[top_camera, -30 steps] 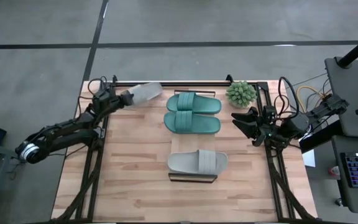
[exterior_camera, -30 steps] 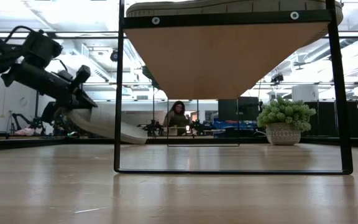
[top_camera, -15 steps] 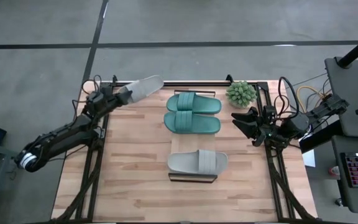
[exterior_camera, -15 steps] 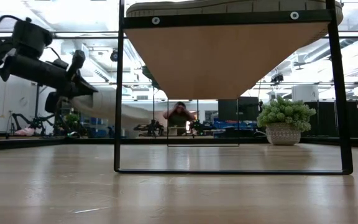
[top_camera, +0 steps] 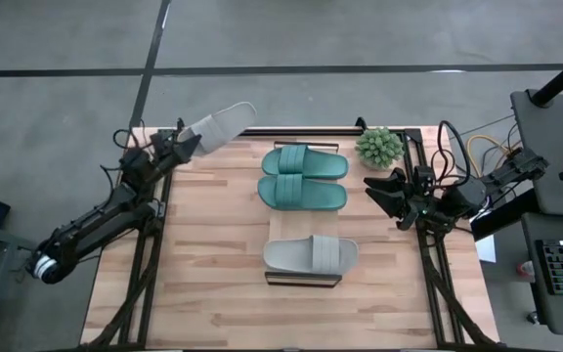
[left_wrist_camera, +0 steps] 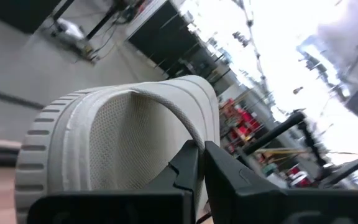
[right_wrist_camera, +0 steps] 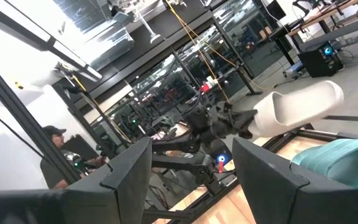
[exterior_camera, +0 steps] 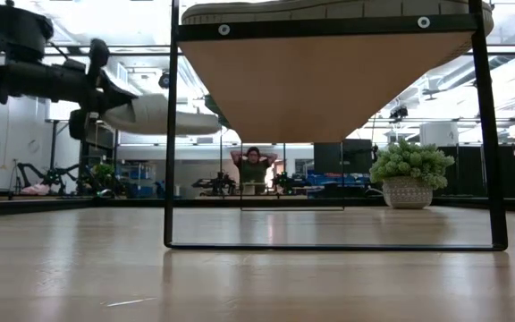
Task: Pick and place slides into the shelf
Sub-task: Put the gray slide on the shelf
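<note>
My left gripper is shut on a light grey slide above the table's far left corner; it also shows in the low view and the left wrist view. Two dark teal slides lie side by side on their soles on the shelf. A second grey slide lies on the shelf, whose underside fills the low view. My right gripper is open and empty at the table's right edge. My left gripper pinches the grey slide between its two fingers, at the strap's edge near one end of the slide. The fingers come about level from the table's left side. The slide sticks out past the fingers nearly level, lifted clear of the table.
A potted plant stands at the far right, next to the right gripper. Bare tabletop lies left of and in front of the shelf. A person sits in the room behind.
My left gripper has risen and drawn back toward the table's far left corner, staying shut on the grey slide. The slide's free end, which drooped toward the table, has come up, and the slide now stands out nearly level and higher.
</note>
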